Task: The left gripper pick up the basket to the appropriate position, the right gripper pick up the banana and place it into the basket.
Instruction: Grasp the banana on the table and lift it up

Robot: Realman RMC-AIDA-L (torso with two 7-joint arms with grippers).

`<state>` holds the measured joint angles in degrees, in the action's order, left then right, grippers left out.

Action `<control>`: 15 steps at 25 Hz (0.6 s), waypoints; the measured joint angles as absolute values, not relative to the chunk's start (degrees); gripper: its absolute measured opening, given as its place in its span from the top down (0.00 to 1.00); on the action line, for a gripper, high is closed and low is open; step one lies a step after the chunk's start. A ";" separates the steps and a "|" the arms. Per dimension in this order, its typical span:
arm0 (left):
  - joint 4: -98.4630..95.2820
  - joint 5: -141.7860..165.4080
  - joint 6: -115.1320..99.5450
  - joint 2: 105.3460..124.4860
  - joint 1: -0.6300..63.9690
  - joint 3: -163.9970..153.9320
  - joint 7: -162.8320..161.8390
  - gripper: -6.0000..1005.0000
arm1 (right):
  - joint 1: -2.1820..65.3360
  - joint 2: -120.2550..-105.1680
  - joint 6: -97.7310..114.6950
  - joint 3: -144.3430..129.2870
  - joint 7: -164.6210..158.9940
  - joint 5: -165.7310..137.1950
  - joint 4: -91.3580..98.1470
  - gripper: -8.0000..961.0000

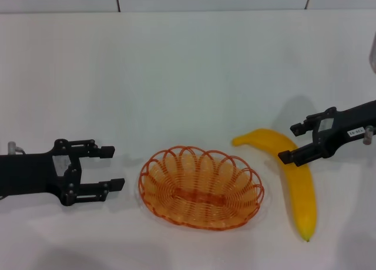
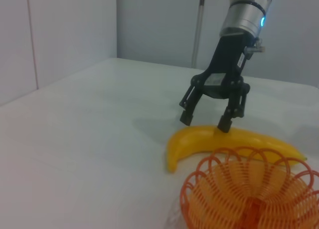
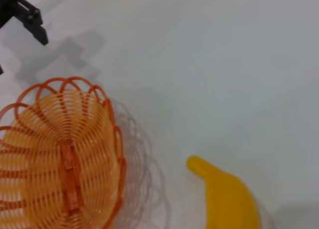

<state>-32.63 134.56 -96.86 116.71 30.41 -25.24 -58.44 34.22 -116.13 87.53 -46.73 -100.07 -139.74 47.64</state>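
Observation:
The orange wire basket (image 1: 201,191) sits empty on the white table, near the front centre. My left gripper (image 1: 117,167) is open, level with the table just left of the basket, a short gap from its rim. The yellow banana (image 1: 294,182) lies right of the basket. My right gripper (image 1: 288,144) is open and hovers low over the banana's upper part. The left wrist view shows the right gripper (image 2: 204,123) open, fingertips down at the banana (image 2: 224,139) behind the basket (image 2: 249,194). The right wrist view shows the basket (image 3: 65,154) and the banana's end (image 3: 229,199).
The white table (image 1: 176,76) stretches back to a tiled wall. One finger of the left gripper (image 3: 30,17) shows far off in the right wrist view. Nothing else stands on the table.

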 joint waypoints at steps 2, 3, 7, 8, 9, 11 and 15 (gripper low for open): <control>-32.62 134.56 -96.85 116.71 30.41 -25.25 -58.44 0.29 | 34.11 -116.13 86.89 -46.71 -99.86 -139.74 47.56 0.08; -32.61 134.56 -96.85 116.71 30.41 -25.25 -58.44 0.29 | 34.02 -116.11 86.61 -46.64 -99.72 -139.74 47.53 0.08; -32.60 134.56 -96.85 116.65 30.41 -25.22 -58.44 0.29 | 33.56 -115.94 85.49 -46.60 -99.42 -139.80 47.47 0.08; -32.60 134.56 -96.85 116.64 30.41 -25.23 -58.44 0.29 | 33.49 -115.94 85.07 -46.67 -99.41 -139.90 47.47 0.08; -32.60 134.56 -96.85 116.63 30.41 -25.22 -58.44 0.29 | 33.44 -115.93 84.67 -46.74 -99.40 -140.04 47.43 0.08; -32.60 134.56 -96.85 116.63 30.41 -25.21 -58.44 0.29 | 33.36 -115.93 84.16 -46.80 -99.28 -140.21 47.25 0.08; -32.60 134.56 -96.85 116.62 30.41 -25.21 -58.44 0.29 | 33.27 -115.93 84.02 -46.71 -98.76 -140.25 47.12 0.08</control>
